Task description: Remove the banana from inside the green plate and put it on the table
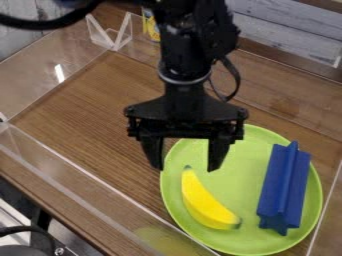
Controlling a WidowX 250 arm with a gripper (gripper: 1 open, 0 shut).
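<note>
The yellow banana (209, 201) lies in the left part of the lime-green plate (230, 152), near the front of the brown table (94, 110). A blue ridged block (282, 186) rests in the plate's right half. My gripper (186, 156) points straight down, open wide, with nothing between its black fingers (217, 156). It hangs over the plate's upper left rim, just behind the banana and not touching it.
Low clear acrylic walls (54, 175) run around the table's edges. A yellow-labelled can (155, 24) stands at the back, partly behind the arm. Bare wood stretches left of the plate.
</note>
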